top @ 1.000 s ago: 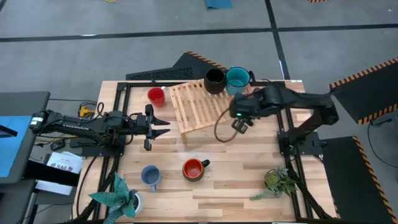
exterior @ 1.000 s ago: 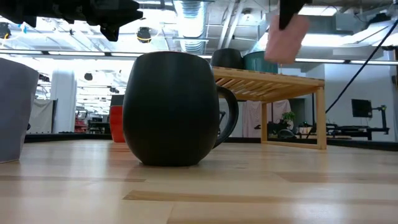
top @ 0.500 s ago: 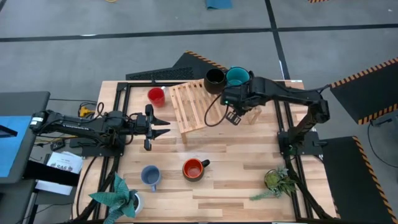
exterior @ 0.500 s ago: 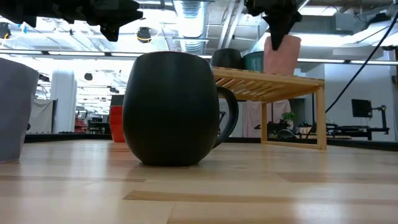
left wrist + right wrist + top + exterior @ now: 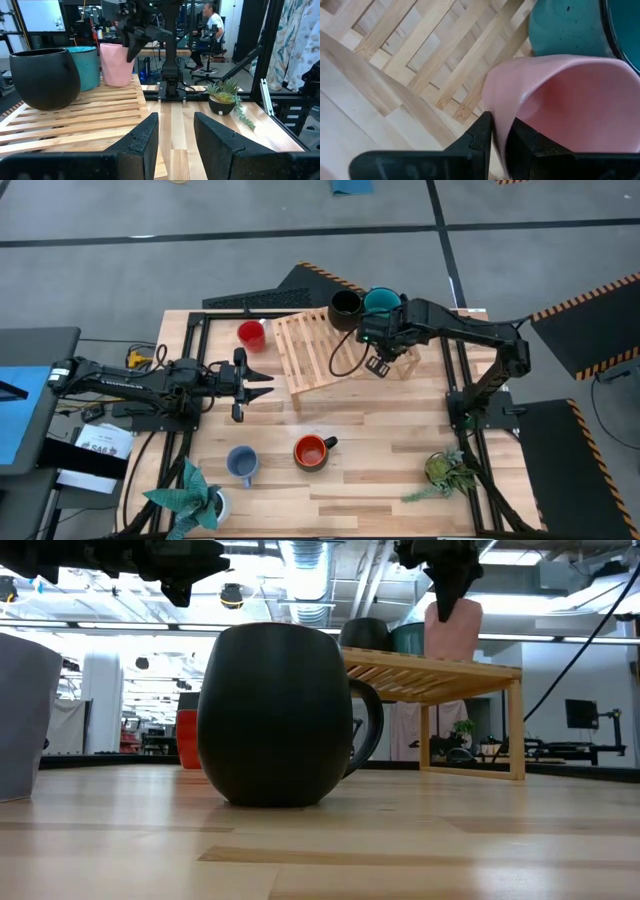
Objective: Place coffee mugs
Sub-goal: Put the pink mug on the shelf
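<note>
- With its two fingers loosened around the rim of the pink mug (image 5: 555, 100), the right gripper (image 5: 378, 357) is at the front right corner of the slatted wooden rack (image 5: 315, 348), and the mug sits on the slats there.
- The teal mug (image 5: 381, 304) is on the rack just beside the pink one, and the black mug (image 5: 345, 306) is on the rack just beside the teal one.
- The red mug (image 5: 251, 334) stands on the table just left of the rack.
- The orange-red mug (image 5: 311, 451) is on the table (image 5: 380, 470) in front of the rack, well apart from it, and the light blue mug (image 5: 241, 463) is near it, on its left.
- The left gripper (image 5: 262, 384) waits left of the rack with its fingers apart, grasping nothing.
- Two small potted plants (image 5: 444, 470) stand at the front corners, far from the rack.
</note>
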{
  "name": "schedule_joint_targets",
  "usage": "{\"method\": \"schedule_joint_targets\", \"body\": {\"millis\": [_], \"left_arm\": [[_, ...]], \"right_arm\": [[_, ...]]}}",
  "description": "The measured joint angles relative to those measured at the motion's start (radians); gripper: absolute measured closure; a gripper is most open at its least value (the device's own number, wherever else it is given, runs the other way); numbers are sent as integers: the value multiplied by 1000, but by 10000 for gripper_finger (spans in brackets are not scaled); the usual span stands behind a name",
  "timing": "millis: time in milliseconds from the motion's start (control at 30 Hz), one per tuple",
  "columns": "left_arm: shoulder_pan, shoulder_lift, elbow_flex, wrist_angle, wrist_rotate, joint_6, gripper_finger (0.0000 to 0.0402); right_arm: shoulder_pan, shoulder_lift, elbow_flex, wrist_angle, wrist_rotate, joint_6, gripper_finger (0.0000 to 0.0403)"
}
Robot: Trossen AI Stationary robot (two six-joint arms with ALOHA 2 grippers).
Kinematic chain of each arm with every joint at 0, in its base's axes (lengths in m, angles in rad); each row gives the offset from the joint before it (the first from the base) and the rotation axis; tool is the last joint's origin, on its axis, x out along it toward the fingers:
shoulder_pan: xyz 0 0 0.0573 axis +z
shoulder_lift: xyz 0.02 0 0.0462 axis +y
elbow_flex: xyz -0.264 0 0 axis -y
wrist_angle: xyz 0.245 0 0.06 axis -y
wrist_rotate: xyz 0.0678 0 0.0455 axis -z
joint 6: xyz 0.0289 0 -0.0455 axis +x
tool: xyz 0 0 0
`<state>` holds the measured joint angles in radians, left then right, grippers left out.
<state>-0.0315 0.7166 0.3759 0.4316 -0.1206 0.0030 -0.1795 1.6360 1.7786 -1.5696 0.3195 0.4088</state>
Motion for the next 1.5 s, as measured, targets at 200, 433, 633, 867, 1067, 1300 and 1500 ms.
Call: {"method": "schedule_joint_targets", "body": {"millis": [200, 433, 633, 867, 1067, 1300, 1500], "left_arm": [[0, 0, 0, 0, 0, -7, 290], [0, 0, 0, 0, 0, -7, 290], [0, 0, 0, 0, 0, -7, 290], [0, 0, 0, 0, 0, -7, 290], [0, 0, 0, 0, 0, -7, 290], [0, 0, 0, 0, 0, -7, 290], [0, 0, 0, 0, 0, -7, 290]], "right_arm": [[0, 0, 0, 24, -2, 0, 330], [1, 0, 0, 36, -3, 0, 330], [1, 0, 0, 36, -4, 0, 329], [0, 0, 0, 36, 12, 0, 329], [0, 0, 0, 36, 20, 0, 329], [4, 0, 0, 36, 21, -18, 321], [9, 0, 0, 34, 23, -25, 258]]}}
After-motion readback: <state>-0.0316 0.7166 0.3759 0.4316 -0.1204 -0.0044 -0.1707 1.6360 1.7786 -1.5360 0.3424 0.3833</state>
